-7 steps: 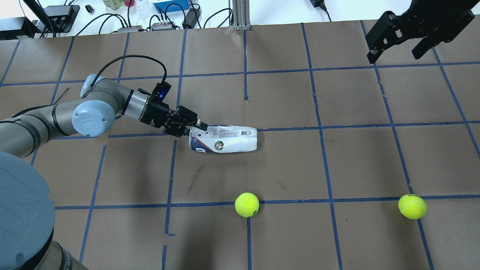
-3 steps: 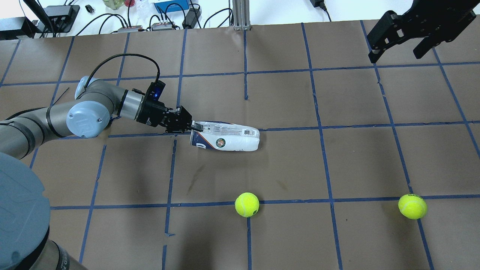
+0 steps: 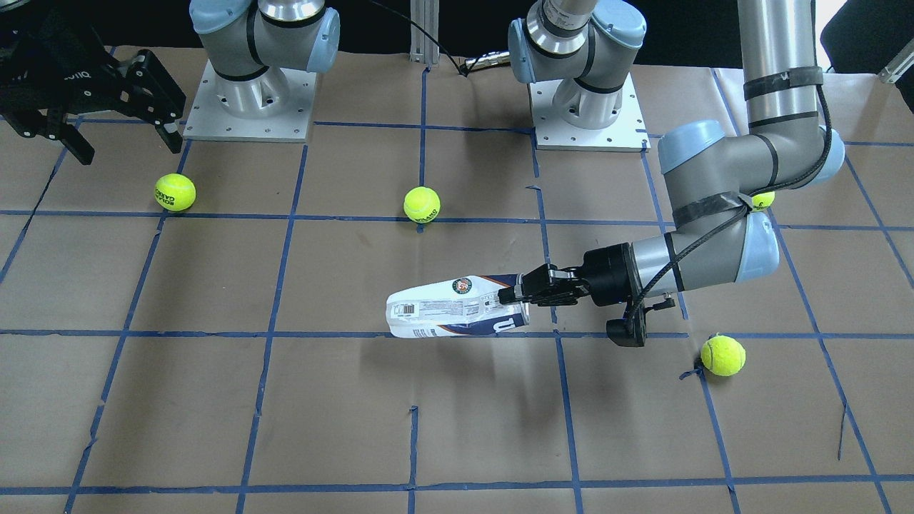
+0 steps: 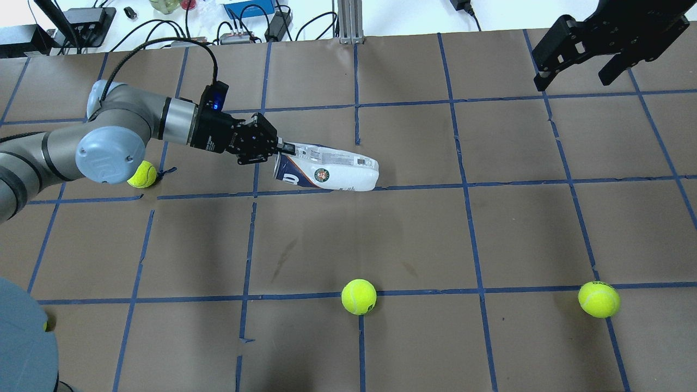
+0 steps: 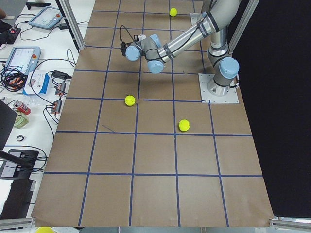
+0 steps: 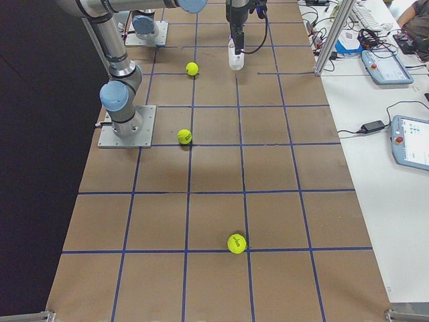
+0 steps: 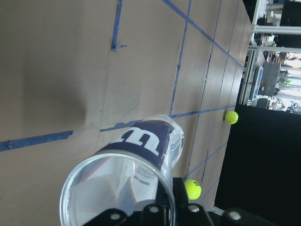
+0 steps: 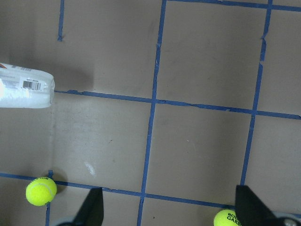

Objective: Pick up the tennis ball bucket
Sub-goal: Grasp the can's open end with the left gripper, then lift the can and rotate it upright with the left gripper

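The tennis ball bucket (image 4: 326,174) is a clear can with a white and navy label. It hangs nearly level above the table, its shadow on the paper below it in the front-facing view (image 3: 457,311). My left gripper (image 4: 280,148) is shut on the rim of its open end, also seen in the front-facing view (image 3: 515,294). The left wrist view looks into the can's open mouth (image 7: 117,188); no balls show inside it. My right gripper (image 4: 577,76) is open and empty, high over the far right of the table; its wrist view catches the can's closed end (image 8: 26,87).
Loose yellow-green tennis balls lie on the paper-covered table: one at the near middle (image 4: 359,296), one at the near right (image 4: 599,299), one under my left arm (image 4: 142,174). Cables and boxes line the far edge (image 4: 234,32).
My left gripper has risen and moved toward the far side with the can's rim in it, and the can has left the table. The ball under my left arm now shows. The right gripper has stayed put.
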Motion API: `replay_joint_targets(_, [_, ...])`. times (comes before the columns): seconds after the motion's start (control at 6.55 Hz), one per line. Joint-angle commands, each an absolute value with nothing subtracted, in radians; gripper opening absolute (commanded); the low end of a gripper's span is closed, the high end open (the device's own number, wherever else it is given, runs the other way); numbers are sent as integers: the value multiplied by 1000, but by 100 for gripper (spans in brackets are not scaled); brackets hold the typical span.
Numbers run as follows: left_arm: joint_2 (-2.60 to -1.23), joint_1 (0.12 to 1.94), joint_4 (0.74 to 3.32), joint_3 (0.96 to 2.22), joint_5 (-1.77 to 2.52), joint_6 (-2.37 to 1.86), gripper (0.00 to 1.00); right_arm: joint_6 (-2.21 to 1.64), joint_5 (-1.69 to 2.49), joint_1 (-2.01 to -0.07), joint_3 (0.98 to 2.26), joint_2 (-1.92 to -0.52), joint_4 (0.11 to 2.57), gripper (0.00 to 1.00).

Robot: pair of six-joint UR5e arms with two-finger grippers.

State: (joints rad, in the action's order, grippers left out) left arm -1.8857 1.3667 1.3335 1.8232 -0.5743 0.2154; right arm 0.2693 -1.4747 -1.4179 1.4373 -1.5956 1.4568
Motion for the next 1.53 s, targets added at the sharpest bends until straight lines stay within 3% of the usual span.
replay_joint_targets(0.0, [-1812,1400,1330,1668,-732,63,0,270,-1474,-1417,1437,-1595,1456,100])
replay_joint_targets(0.31, [-1842,1539,1344,1432,-1030,-73,1,270,-1474,-1416,1437,-1595,1457,100])
replay_joint_targets(0.61, [-1885,1684,1303,1340,-1362,-120,2,268,-1474,-1416,1437,-1595,1454,100])
replay_joint_targets(0.92, [-2018,1803,1321,1199,-1593,-56,1,268,-1471,-1414,1437,-1595,1454,100])
replay_joint_targets(1.22, [-2153,1835,1530,975,-1661,36,1,268,-1471,-1417,1437,-1595,1457,100])
replay_joint_targets(1.37, [-2187,1847,1614,922,-1708,79,1,268,-1471,-1417,1437,-1595,1457,100])
